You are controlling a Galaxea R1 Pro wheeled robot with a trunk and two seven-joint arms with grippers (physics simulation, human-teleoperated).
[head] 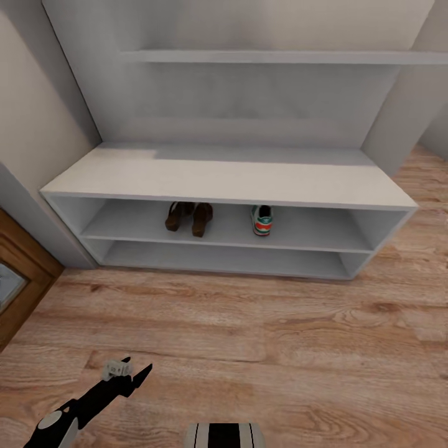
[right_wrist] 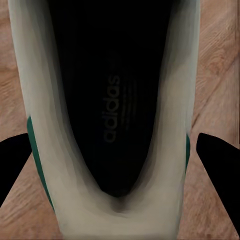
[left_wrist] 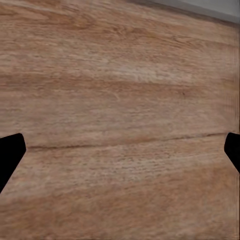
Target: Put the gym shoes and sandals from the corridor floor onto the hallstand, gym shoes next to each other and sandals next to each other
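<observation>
Pale-grey shelving is standing against the wall: the hallstand (head: 236, 177), with its bench top bare and two open levels beneath. Starting at the left of the head view, the left gripper (head: 132, 371) is hanging low over the corridor floor (head: 280, 336), well short of the rack; in the left wrist view its dark fingertips (left_wrist: 10, 152) are sitting at the two far sides of the picture with nothing but wood planks (left_wrist: 120, 125) between them, so the pincer is spread wide and carrying nothing.

Moving rightward along the upper shelf, the two sandals (head: 189, 218) are lying side by side near the shelf's middle, heels toward the front edge, touching or nearly so. That pairing looks finished. Just to their right, apart from them, one gym shoe (head: 262, 219) is resting heel-out, leaving open shelf on its right, probably so its partner can go beside it.

The second gym shoe (right_wrist: 112, 120) is appearing in the right wrist view, seen from above into its dark insole, with plank flooring on both sides. The right gripper (right_wrist: 117, 165) is straddling it, one fingertip on each flank of the white upper. Whether the fingers are pressing the shoe or merely bracketing it cannot be told, nor whether the shoe is lifted or lying on the floor.
</observation>
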